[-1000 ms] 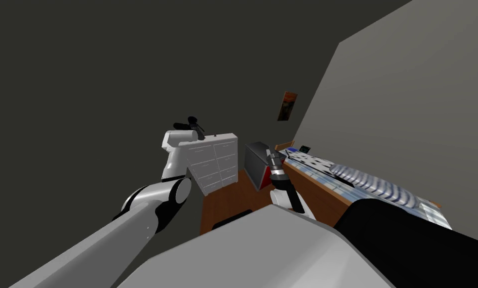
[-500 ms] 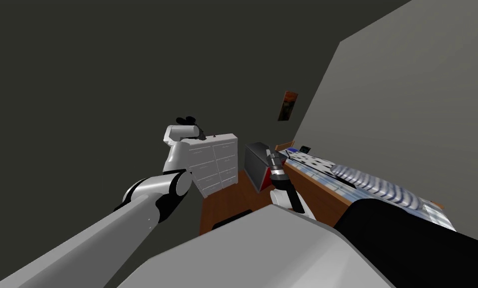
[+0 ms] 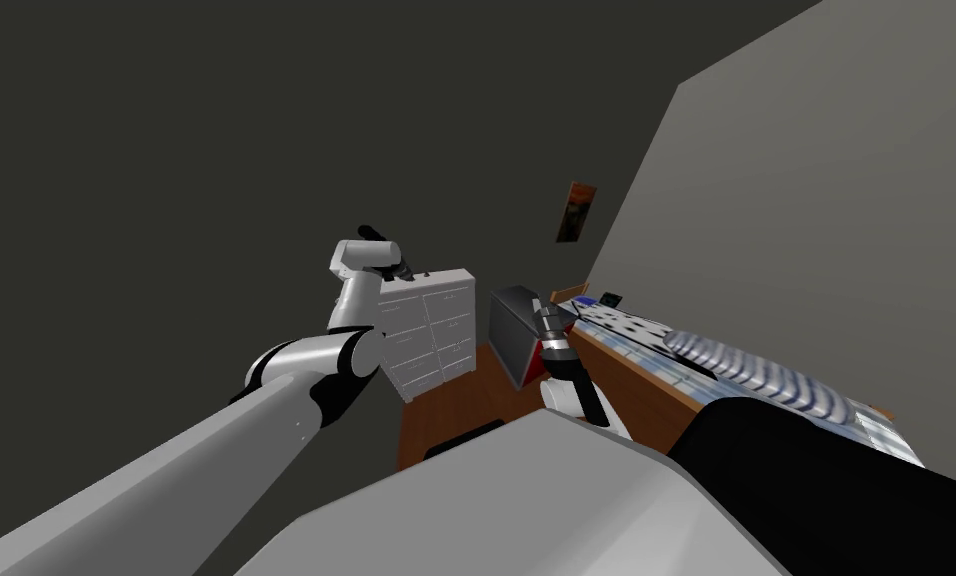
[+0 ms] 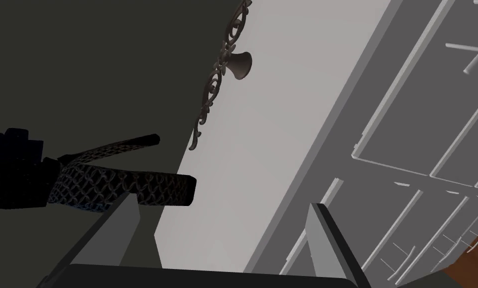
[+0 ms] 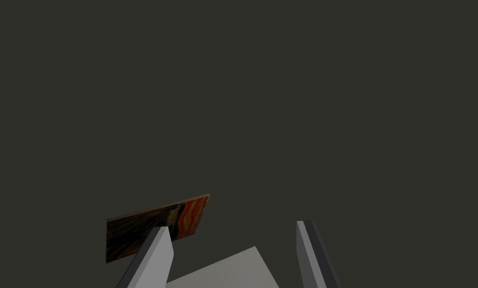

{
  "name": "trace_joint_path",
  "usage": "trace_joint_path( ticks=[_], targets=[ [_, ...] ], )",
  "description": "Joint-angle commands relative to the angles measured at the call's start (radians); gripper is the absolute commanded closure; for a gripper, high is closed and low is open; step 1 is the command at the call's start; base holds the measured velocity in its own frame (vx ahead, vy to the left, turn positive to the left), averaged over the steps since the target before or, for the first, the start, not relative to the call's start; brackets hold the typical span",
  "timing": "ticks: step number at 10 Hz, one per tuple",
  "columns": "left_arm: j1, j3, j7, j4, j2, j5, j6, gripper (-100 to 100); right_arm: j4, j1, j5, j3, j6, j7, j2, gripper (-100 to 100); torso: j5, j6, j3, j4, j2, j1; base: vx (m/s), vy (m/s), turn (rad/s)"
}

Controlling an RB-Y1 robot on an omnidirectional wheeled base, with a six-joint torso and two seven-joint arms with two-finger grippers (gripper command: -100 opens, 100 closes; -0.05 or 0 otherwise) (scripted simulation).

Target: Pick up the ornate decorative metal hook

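The ornate hook [image 4: 222,70] is a dark, scrolled metal strip with a round knob. It lies on the white dresser's top [image 4: 268,150] along the back edge by the dark wall. My left gripper [image 4: 223,235] is open and hangs over the dresser top short of the hook, with nothing between its fingers. In the head view the left gripper [image 3: 402,267] sits at the near-left corner of the dresser [image 3: 436,325], and the hook [image 3: 428,272] is a tiny dark speck just beyond it. My right gripper [image 3: 545,314] is held low in front of me, open and empty.
A dark net-patterned object [image 4: 128,182] with a black end lies beside my left finger [image 4: 125,227], at the dresser's edge. A dark box [image 3: 514,325] stands on the wooden floor [image 3: 466,400] between the dresser and a bed [image 3: 726,365] at the right.
My left forearm has swung more upright and the hand has turned down toward the dresser top, closer to its corner. The right arm has not moved.
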Motion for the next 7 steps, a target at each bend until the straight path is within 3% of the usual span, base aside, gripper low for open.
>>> trace_joint_path(
  ticks=[1, 3, 4, 7],
  targets=[
    [-0.05, 0.016, 0.006, 0.05, 0.003, -0.02, 0.05, -100, 0.0, 0.0, 0.0, 0.0, 0.0, 0.0, 0.0, 0, 0.0, 0.0, 0.0, 0.0, 0.0, 0.0, 0.149, -0.002, -0.032],
    [-0.062, 0.016, 0.006, 0.079, 0.003, -0.02, 0.088, -100, 0.0, 0.0, 0.0, 0.0, 0.0, 0.0, 0.0, 0, 0.0, 0.0, -0.002, -0.001, -0.003, 0.0, 0.099, 0.003, -0.008],
    [-0.106, 0.028, 0.011, 0.115, 0.004, -0.038, 0.131, -100, 0.0, 0.0, 0.0, 0.0, 0.0, 0.0, 0.0, 0, 0.0, 0.0, 0.0, 0.0, 0.0, 0.001, 0.1, -0.019, -0.041],
    [-0.156, 0.04, 0.014, 0.197, 0.005, -0.057, 0.204, -100, 0.0, 0.0, 0.0, 0.0, 0.0, 0.0, 0.0, 0, 0.0, 0.0, -0.002, -0.001, -0.004, 0.001, 0.152, 0.007, -0.024]
  ],
)
